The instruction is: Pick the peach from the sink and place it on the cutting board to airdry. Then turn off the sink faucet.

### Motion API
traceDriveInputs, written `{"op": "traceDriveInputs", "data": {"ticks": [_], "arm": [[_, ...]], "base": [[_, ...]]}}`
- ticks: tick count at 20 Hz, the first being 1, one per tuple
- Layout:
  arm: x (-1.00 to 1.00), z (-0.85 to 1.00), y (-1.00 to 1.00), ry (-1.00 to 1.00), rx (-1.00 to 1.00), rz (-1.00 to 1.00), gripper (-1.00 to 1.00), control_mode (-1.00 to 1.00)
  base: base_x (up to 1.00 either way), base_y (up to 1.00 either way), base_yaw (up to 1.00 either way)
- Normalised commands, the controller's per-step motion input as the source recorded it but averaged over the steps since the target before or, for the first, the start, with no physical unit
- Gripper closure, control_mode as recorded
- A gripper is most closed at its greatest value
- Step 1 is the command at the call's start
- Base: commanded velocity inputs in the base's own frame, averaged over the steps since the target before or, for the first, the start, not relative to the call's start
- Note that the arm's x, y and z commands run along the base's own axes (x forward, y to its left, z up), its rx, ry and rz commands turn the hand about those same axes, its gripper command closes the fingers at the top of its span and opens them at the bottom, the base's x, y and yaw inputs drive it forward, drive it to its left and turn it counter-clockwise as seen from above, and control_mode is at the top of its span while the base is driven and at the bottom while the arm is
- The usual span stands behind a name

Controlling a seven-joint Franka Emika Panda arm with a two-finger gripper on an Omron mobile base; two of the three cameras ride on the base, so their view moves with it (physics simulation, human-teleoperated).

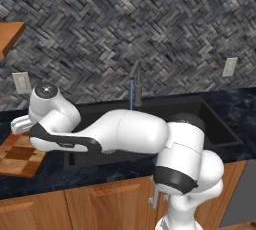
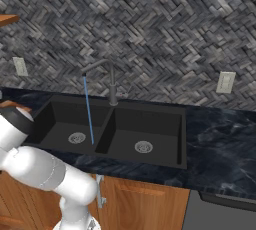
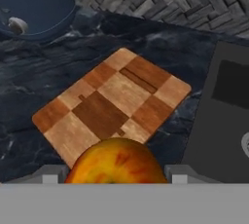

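Note:
The peach (image 3: 115,162), orange-yellow with red streaks, sits between the two finger tips of my gripper (image 3: 115,177), which is shut on it. Below and ahead of it lies the checkered cutting board (image 3: 114,102) on the dark counter; the peach hangs over the board's near edge. In the left base view the arm reaches left, and its hand (image 1: 21,123) is above the cutting board (image 1: 20,158). The black double sink (image 2: 145,124) holds only its silver drains. The sink faucet (image 2: 112,86) stands behind the divider, and a thin blue stream (image 2: 89,111) runs into the left basin.
A dark blue rounded vessel (image 3: 34,4) stands on the counter beyond the board. The sink's edge (image 3: 228,121) lies right of the board. Wall outlets (image 1: 21,82) (image 2: 225,82) sit on the herringbone backsplash. A wooden shelf (image 1: 10,34) juts out at upper left.

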Motion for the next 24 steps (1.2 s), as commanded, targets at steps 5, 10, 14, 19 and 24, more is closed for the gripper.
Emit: {"op": "traceDriveInputs", "data": {"ticks": [5,10,14,19,24], "arm": [[0.0,0.0,0.01,0.03,0.1,-0.14,1.0,-1.0],[0.0,-0.14,0.0,0.1,0.12,-0.16,1.0,-1.0],[0.0,-0.19,0.0,0.1,0.12,-0.15,1.0,-1.0],[-0.02,-0.15,0.0,0.07,0.07,-0.11,1.0,-1.0],[0.0,-0.16,0.0,0.05,0.0,-0.09,1.0,-1.0]], "base": [[0.0,0.0,0.0],[0.0,0.0,0.0],[0.0,0.0,0.0],[0.0,0.0,0.0],[0.0,0.0,0.0]]}}
